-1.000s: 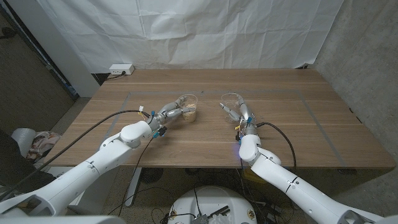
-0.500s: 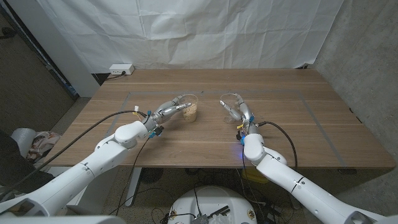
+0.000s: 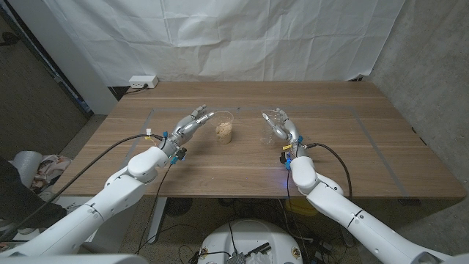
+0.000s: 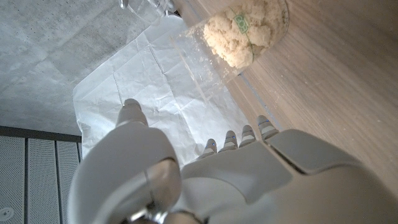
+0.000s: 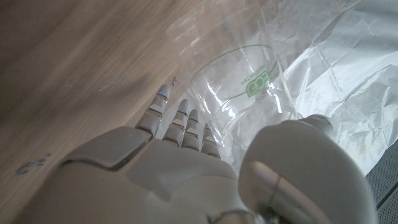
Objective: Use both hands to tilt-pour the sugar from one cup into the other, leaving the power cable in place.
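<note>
The clear cup with sugar [image 3: 224, 131] stands upright on the wooden table [image 3: 344, 147], left of the middle. My left hand [image 3: 187, 124] hangs to its left, fingers stretched toward it but apart from it, holding nothing. In the left wrist view the sugar cup [image 4: 244, 32] sits beyond the straight fingertips [image 4: 247, 131] of my left hand [image 4: 249, 180]. The empty clear cup [image 3: 269, 130] stands right of the middle. My right hand [image 3: 283, 127] is close beside it with fingers spread. In the right wrist view the empty cup [image 5: 245, 84], with a green logo, stands just past the straight fingers [image 5: 180, 121].
A white power strip [image 3: 143, 81] lies at the table's back left corner. A white sheet [image 3: 220, 37] hangs behind the table. Faint tape lines [image 3: 374, 147] mark a rectangle on the tabletop. Bare wood stretches in front of both cups.
My left hand has risen and drawn back a little from the sugar cup. My right hand has opened its fingers off the empty cup. Both cups stand in place.
</note>
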Tool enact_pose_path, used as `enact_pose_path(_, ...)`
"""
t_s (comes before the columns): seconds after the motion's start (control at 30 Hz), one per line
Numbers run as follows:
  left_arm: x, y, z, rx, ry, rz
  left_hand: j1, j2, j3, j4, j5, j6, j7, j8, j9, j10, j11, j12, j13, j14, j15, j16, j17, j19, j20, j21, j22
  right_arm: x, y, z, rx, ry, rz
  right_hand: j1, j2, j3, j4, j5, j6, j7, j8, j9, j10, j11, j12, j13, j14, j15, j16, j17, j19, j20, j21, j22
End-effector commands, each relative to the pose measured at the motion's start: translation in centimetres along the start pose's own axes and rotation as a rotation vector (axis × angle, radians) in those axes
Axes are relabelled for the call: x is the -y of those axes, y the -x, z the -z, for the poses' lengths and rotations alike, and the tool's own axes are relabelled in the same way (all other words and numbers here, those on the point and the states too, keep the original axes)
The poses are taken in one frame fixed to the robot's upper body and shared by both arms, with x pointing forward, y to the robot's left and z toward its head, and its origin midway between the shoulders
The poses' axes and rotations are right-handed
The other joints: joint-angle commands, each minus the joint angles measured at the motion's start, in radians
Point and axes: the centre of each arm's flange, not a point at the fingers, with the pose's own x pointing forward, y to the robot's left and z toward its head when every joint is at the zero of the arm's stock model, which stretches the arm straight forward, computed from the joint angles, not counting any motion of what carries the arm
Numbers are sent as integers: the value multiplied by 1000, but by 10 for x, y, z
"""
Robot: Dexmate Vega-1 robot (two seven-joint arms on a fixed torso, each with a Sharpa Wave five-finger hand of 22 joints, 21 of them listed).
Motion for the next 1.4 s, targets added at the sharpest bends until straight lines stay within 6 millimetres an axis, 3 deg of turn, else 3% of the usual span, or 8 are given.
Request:
enact_pose_path(0.03, -16, 13, -8, 39, -9, -54, 9, 7, -2, 2, 4, -293, -8, 4, 1, -266, -2, 5, -2, -288, 3, 4, 1, -283, 7, 8, 4, 7, 1, -7, 28, -35, 38, -5, 9, 7, -4, 8, 24, 13, 13, 0, 30, -19, 5, -4, 22, -12, 12, -11, 25, 1, 5, -1)
enact_pose_path(0.33, -23, 14, -13, 59, -11, -52, 6, 13, -2, 4, 3, -297, -6, 0, 1, -275, -1, 2, -3, -292, 3, 2, 1, -282, 8, 7, 4, 4, -1, -19, 27, 119, -13, -4, 12, 13, -15, 14, -19, 0, -8, -2, -24, -44, -35, -17, -14, -13, 0, -44, 11, 4, -12, -2)
enact_pose_path(0.47, -26, 15, -15, 68, -6, -55, 4, 15, -2, 5, 2, -289, 0, 2, 1, -273, -1, 3, -4, -291, 4, 2, 1, -281, 8, 7, 4, 4, -3, -22, 10, 169, -31, 7, 6, 14, -32, 19, -101, -107, -25, -4, -153, 12, -86, -38, -96, 37, -5, -94, -36, 5, -44, -2)
enact_pose_path(0.53, -26, 15, -16, 69, -6, -57, 3, 16, -3, 6, 2, -287, 2, 3, 1, -271, 0, 4, -4, -290, 2, 3, 1, -281, 8, 7, 4, 3, -5, -22, 6, 195, -60, 18, 5, 16, -39, 21, -123, -129, -25, -5, -201, 11, -93, -45, -123, 57, -7, -109, -52, 6, -51, -3)
enact_pose_path(0.6, -26, 14, -17, 71, -10, -55, 2, 17, -3, 6, 1, -284, 4, 3, 1, -269, 0, 5, -4, -288, 0, 3, 1, -281, 8, 7, 4, 3, -5, -21, -10, 190, -56, 29, 0, 15, -47, 21, -178, -119, -35, -6, -231, 13, -92, -51, -154, 58, -9, -122, -72, 6, -58, -3)
enact_pose_path(0.77, -26, 13, -19, 76, -9, -56, 0, 19, -4, 7, 0, -282, 9, 2, 1, -270, -2, 5, -5, -288, -1, 4, 1, -281, 8, 6, 4, 6, -5, -20, -22, 212, -78, 41, -17, 8, -57, 20, -272, -23, -35, -6, -271, -21, -85, -60, -190, 29, -3, -151, -97, 5, -60, -2)
enact_pose_path(0.97, -25, 12, -22, 82, -18, -56, -4, 20, -5, 9, -1, -282, 14, 0, 1, -272, -2, 5, -6, -288, -4, 3, 0, -282, 8, 5, 4, 10, -3, -19, -39, 208, -69, 42, -34, -1, -60, 22, -360, -11, -37, -7, -323, -5, -89, -64, -235, 33, -5, -168, -139, 5, -68, -2)
enact_pose_path(1.4, -27, 19, -28, 99, -31, -69, -8, 24, -7, 9, -3, -287, 18, -5, 0, -279, 0, 3, -9, -293, -2, 0, -1, -284, 7, 2, 4, 21, 2, -25, 9, 151, -34, 21, -32, -4, -48, 23, -375, -21, -28, -8, -330, 13, -82, -66, -264, 35, -4, -174, -165, 5, -69, -3)
